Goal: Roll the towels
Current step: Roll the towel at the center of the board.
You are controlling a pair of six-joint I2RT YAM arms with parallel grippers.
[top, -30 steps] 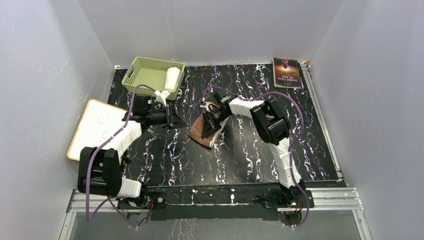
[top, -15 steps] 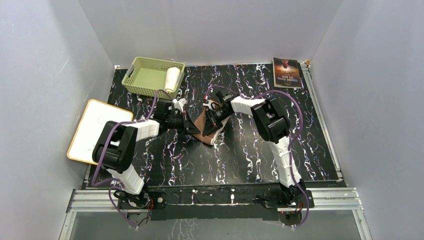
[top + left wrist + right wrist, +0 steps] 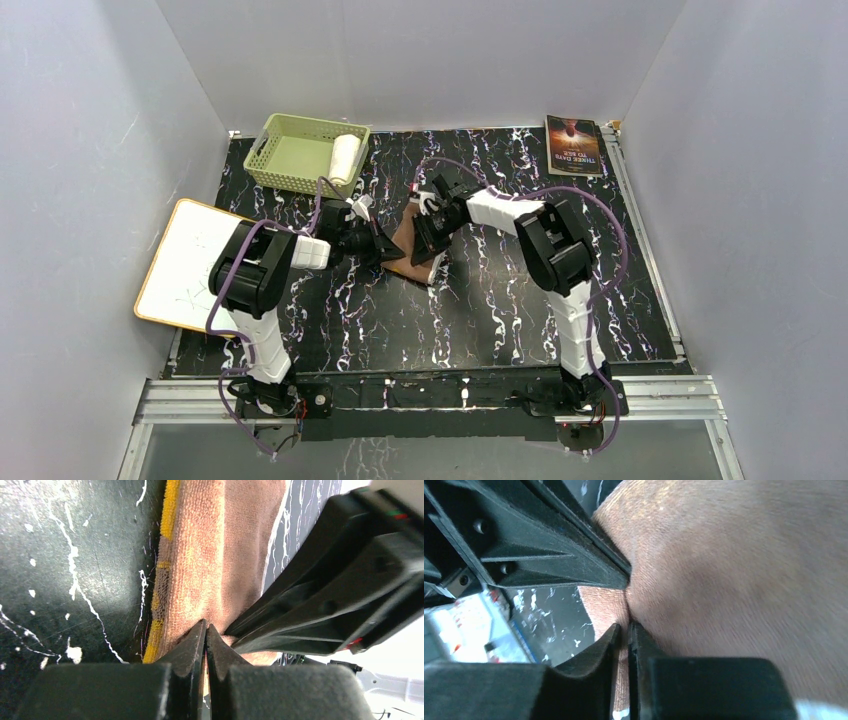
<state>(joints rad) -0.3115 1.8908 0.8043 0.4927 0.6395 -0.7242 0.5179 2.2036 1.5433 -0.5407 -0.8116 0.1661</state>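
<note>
Jaws on both grippers are pinched narrow on the brown towel, which lies mid-table with its long axis running near to far. You have the left gripper at its left edge and the right gripper opposite. Two towels: the white towel sits rolled in the one green basket.

Fuzzy cloth brown towel, glossy table

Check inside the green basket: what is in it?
One rolled white towel lies along the basket's right side; the rest of its floor shows bare. Whatever is under the roll is covered.
</note>
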